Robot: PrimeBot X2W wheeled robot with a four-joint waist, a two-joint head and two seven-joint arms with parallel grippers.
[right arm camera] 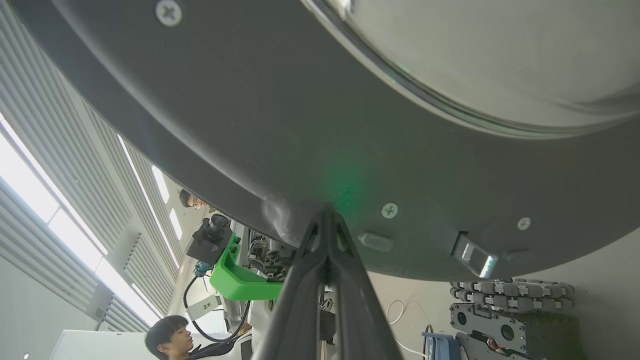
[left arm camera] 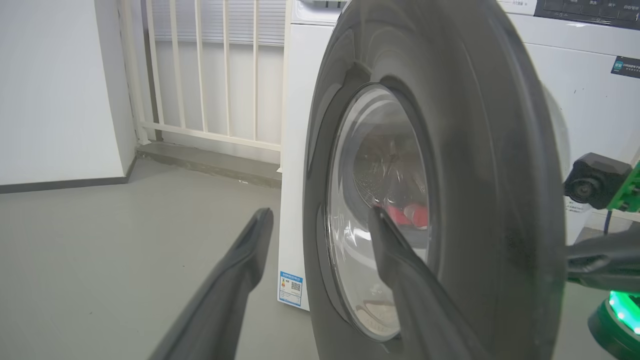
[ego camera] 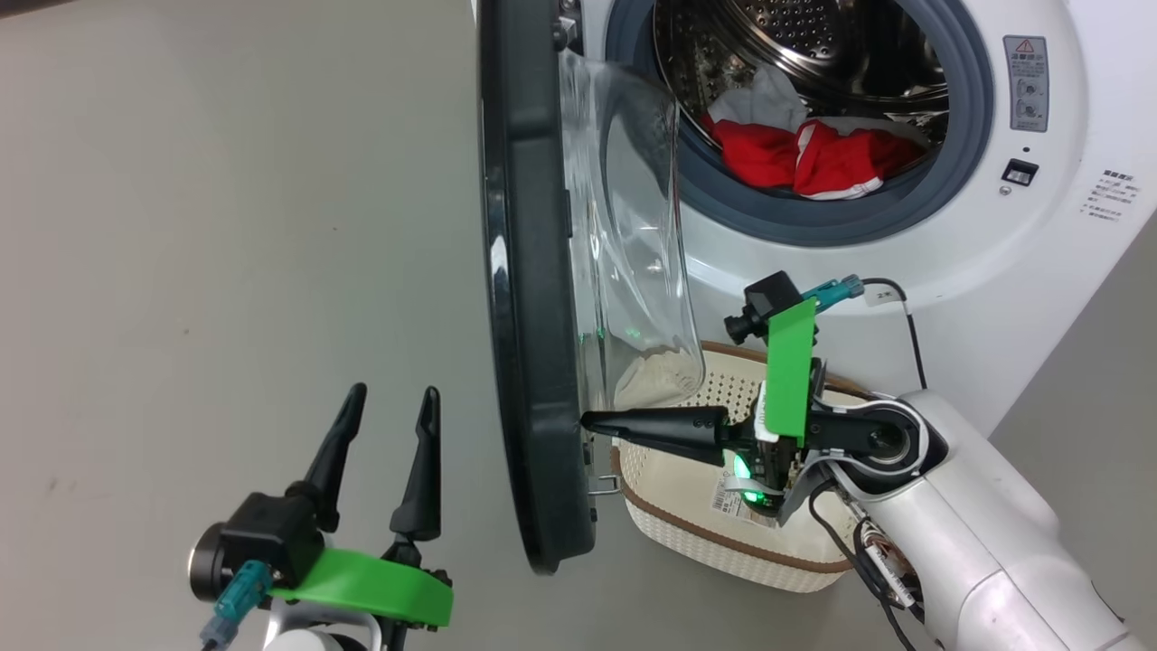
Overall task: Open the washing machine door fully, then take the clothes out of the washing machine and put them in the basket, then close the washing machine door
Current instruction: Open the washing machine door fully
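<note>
Nearest the head camera, the left gripper (ego camera: 395,391) stands spread wide and empty at the lower left, on the outer side of the washing machine door (ego camera: 529,271) and clear of it. In the left wrist view its fingers (left arm camera: 235,280) point toward the door's glass window (left arm camera: 372,165), where red shows through.

Inside the washing machine (ego camera: 1039,244), the steel drum (ego camera: 813,36) holds the clothes (ego camera: 813,161): a red heap with white trim and a white piece on top, lying at the drum's front lip. The basket (ego camera: 696,533) sits on the floor (ego camera: 226,226) just beside the door's inner face, with a paper label (ego camera: 730,499) in it.

The right gripper (ego camera: 592,421) reaches across the basket, its fingers pressed together on nothing. Its tip touches the inner side of the door's black rim, near the metal latch hook (ego camera: 604,485). The clothes lie well apart from both grippers.
</note>
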